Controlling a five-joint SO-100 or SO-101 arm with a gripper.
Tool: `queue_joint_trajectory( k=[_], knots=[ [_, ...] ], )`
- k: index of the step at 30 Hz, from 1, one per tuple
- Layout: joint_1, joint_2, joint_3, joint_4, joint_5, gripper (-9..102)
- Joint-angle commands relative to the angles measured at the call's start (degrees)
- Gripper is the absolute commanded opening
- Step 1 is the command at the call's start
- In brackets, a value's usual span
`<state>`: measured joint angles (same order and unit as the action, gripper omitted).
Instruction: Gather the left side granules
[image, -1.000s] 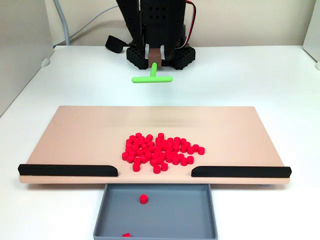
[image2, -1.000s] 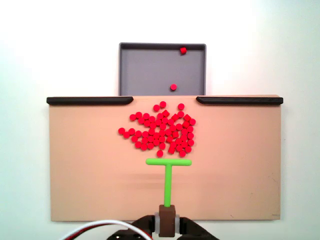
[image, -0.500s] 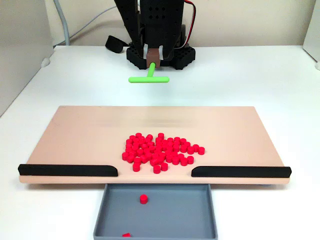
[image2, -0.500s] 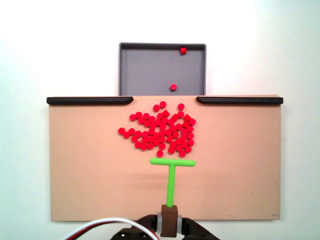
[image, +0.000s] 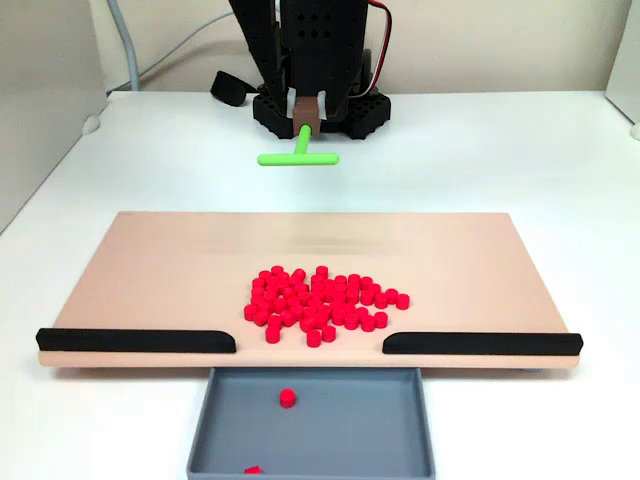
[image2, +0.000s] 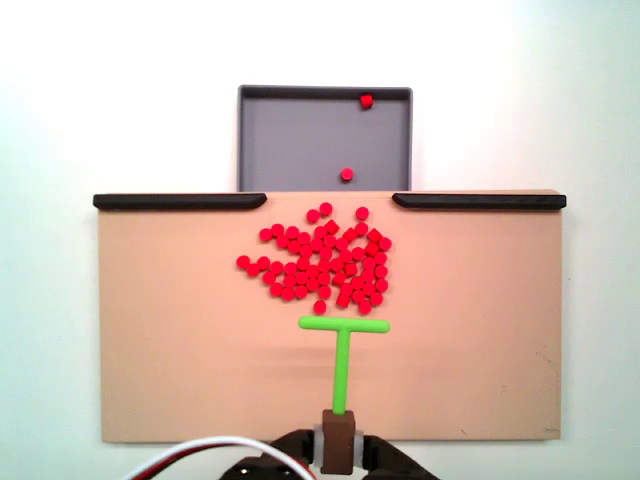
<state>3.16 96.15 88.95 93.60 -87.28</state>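
Clamped in the gripper (image2: 338, 441) by its brown block, the green T-shaped pusher (image2: 343, 340) is held crossbar-forward just behind the granules (image2: 326, 260), which are clustered mid-board near the tray (image2: 270, 140) gap, presumably for sweeping.

The arm (image: 310, 50) is cut off by the top edge; the grey tray (image: 205, 430) and one red granule (image: 253, 469) are cropped at the bottom. The pincer (image2: 338, 445) fingers are visible.
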Motion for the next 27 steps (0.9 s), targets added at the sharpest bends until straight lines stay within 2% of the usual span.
queue_joint_trajectory(
  k=[1,17,22,27],
  knots=[
    [-0.7,0.2,-1.8,-0.2,0.4,0],
    [-4.0,0.7,-2.6,-0.2,5.8,0],
    [-6.4,-1.4,-5.3,-0.2,15.9,0],
    [-9.5,-7.5,-11.0,-0.2,30.5,0]
  ],
)
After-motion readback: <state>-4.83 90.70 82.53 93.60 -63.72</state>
